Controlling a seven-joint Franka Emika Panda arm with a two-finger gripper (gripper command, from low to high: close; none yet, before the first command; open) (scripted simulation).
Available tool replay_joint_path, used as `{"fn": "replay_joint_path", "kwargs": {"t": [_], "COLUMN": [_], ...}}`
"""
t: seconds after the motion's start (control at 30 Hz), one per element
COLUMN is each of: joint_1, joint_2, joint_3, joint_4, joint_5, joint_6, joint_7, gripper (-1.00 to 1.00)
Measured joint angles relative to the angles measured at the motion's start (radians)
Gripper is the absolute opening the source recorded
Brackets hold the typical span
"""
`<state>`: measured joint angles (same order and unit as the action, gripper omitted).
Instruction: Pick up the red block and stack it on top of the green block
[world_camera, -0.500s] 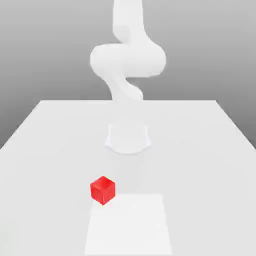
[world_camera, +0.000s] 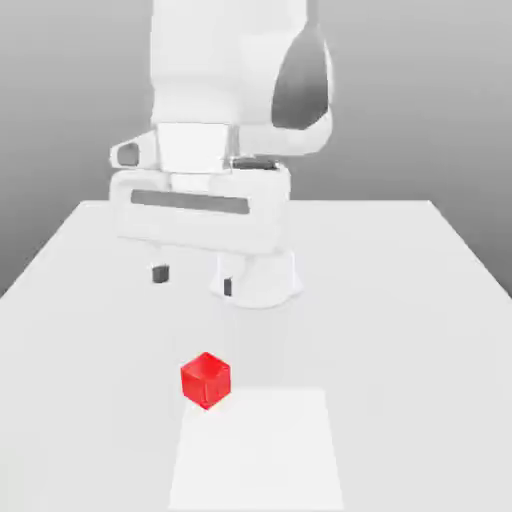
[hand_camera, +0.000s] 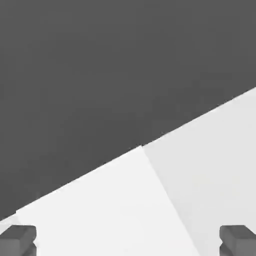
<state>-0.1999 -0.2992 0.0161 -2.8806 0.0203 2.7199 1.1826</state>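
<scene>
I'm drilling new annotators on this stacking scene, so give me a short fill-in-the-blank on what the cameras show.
1. The block on the table is coloured ____.
2. The gripper has its fingers ____, with nothing between them.
3. The block sits beside a paler ____ patch on the table.
4. In the exterior view the gripper hangs ____ the block.

Missing words: red; open; rectangular; behind

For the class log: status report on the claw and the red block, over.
Claw open, empty, above the table. Red block on the table, untouched, nearer the camera than the claw. Nothing between them; green block not sighted.
</scene>
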Motion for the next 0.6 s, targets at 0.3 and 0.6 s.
{"fn": "replay_joint_path", "kwargs": {"t": [0.3,0.6], "joint_1": [-0.025,-0.029], "joint_2": [0.446,0.436], "joint_3": [-0.014,-0.012], "joint_4": [-0.053,-0.055], "joint_5": [-0.014,-0.018], "joint_6": [0.361,0.354], "joint_7": [0.089,0.092], "gripper": [0.0,-1.0]}}
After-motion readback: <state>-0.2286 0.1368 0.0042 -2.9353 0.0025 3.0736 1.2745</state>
